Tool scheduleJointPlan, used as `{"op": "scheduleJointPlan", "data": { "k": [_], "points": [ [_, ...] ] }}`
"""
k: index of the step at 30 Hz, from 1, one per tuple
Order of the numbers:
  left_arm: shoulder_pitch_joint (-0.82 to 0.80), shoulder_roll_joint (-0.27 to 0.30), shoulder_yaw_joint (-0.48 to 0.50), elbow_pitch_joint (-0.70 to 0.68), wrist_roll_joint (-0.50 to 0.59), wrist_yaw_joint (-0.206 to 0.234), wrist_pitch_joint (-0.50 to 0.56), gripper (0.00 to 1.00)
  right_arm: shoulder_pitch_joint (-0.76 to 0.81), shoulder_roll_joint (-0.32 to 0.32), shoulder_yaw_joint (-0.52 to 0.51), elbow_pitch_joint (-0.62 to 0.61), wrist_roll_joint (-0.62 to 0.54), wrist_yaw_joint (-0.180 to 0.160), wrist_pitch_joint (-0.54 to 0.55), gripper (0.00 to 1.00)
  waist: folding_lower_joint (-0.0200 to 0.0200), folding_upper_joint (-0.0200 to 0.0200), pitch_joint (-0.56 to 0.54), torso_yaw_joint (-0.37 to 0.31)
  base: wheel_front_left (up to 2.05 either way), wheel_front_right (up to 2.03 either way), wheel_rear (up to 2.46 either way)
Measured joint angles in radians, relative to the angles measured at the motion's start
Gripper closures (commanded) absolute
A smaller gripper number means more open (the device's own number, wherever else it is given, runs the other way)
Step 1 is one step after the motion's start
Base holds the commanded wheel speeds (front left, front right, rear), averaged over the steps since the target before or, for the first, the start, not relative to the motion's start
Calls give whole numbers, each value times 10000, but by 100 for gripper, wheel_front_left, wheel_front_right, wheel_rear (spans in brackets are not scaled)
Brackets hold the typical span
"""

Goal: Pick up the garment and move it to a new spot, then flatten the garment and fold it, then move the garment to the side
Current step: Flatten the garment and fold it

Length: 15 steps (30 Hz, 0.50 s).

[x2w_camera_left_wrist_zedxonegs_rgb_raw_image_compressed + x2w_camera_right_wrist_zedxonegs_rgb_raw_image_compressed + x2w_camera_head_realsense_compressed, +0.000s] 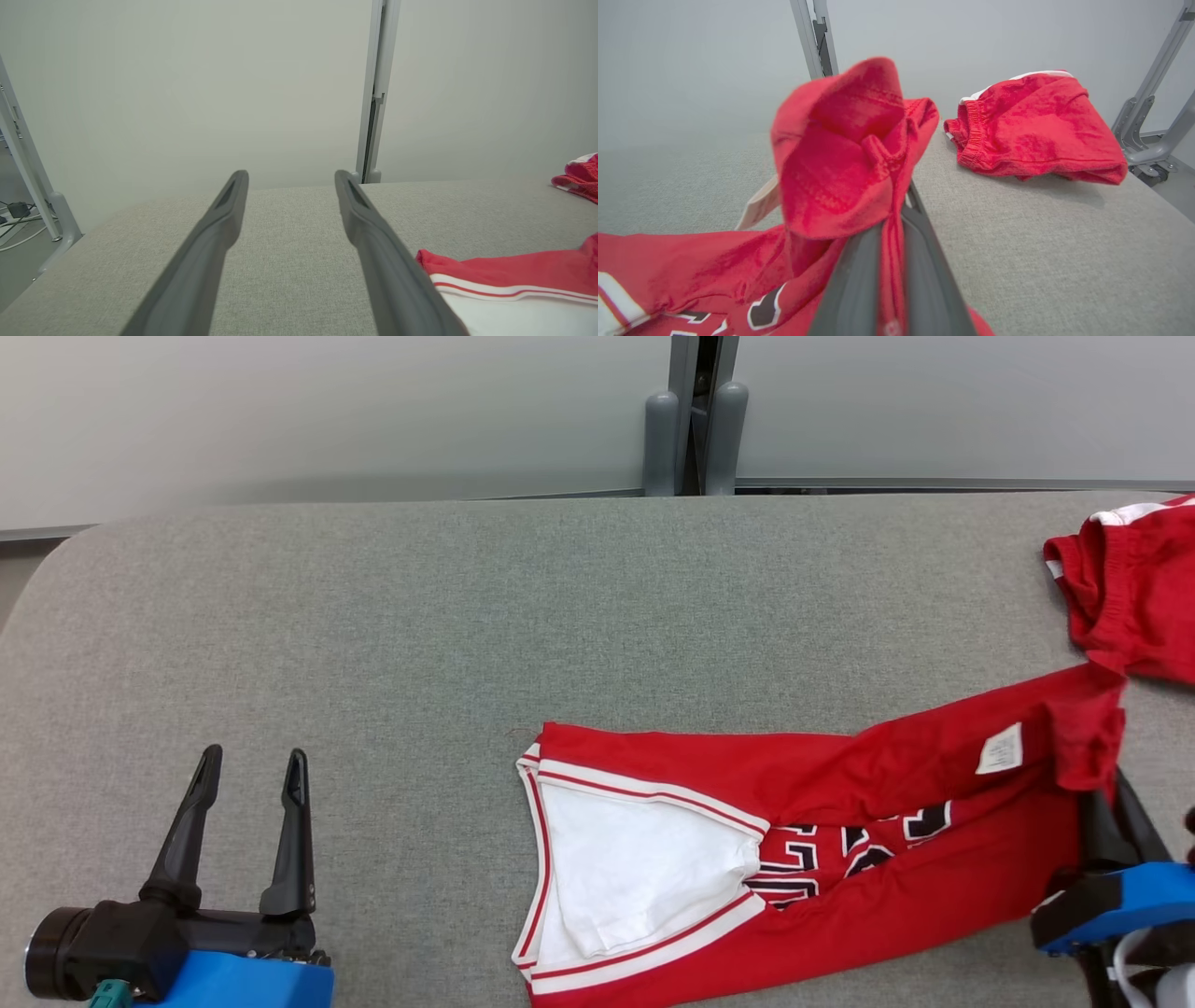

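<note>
The garment [934,887] is a red jersey with white trim and black lettering, lying crumpled across the grey table's front right. Its white inner side [635,859] faces up at the left end. My right gripper [1113,803] is shut on the garment's right end, and in the right wrist view a bunched red fold [840,186] rises above the right gripper [901,210]. At the lower left my left gripper [255,754] stands open over bare table, apart from the cloth. The left wrist view shows the left gripper [290,175] holding nothing, with the garment's edge [514,270] to its right.
A second red piece with an elastic waistband [1139,588] lies folded at the table's far right [1036,126] [581,179]. The grey padded table [373,616] has free room on the left and middle. A metal post [695,420] stands behind the back edge.
</note>
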Motion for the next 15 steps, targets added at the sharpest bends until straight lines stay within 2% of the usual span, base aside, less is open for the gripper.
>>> {"op": "scheduleJointPlan", "data": {
  "k": [8, 15],
  "points": [
    [0, -52, 79, 42, 81, -94, 0, 0, 222, 464, 1526, -1394, -226, 0, 303, 100, 0, 0, -2, 16, 0, 0, 0],
    [-7, -79, 73, 82, 151, -157, 0, 0, -105, 669, 3239, -1388, -190, 0, 387, 100, 0, 0, 4, 150, 0, 0, 0]
  ]
}}
